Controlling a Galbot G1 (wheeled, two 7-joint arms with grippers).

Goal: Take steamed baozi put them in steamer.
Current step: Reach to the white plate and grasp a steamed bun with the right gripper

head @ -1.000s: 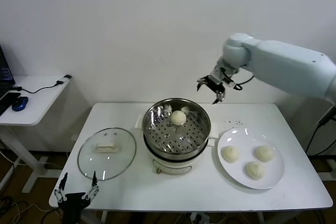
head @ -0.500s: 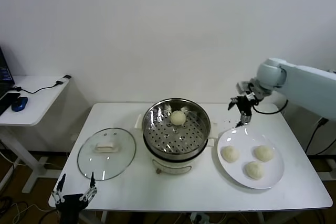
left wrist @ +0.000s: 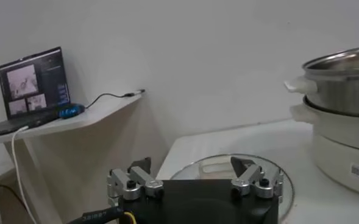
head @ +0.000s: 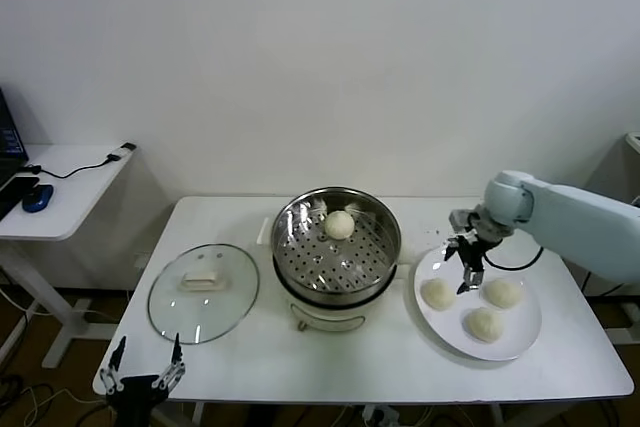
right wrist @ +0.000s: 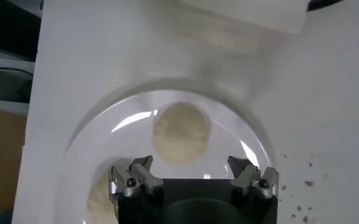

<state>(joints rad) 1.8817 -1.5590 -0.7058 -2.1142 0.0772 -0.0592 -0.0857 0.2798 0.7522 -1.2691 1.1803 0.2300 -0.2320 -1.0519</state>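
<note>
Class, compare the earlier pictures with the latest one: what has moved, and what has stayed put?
The right gripper, open and empty, swung from above the steamer rightward and down to just over the plate, between two buns. One bun in the steamer, three on the plate, the lid and the left gripper stayed.

No readable text anywhere. Small dark mark on the steamer's white base [left wrist: 356, 172], too tiny to make out. Faint lettering on the left gripper [left wrist: 194, 182] housing, illegible. Laptop screen [left wrist: 34, 81] showing picture panels, nothing legible.
</note>
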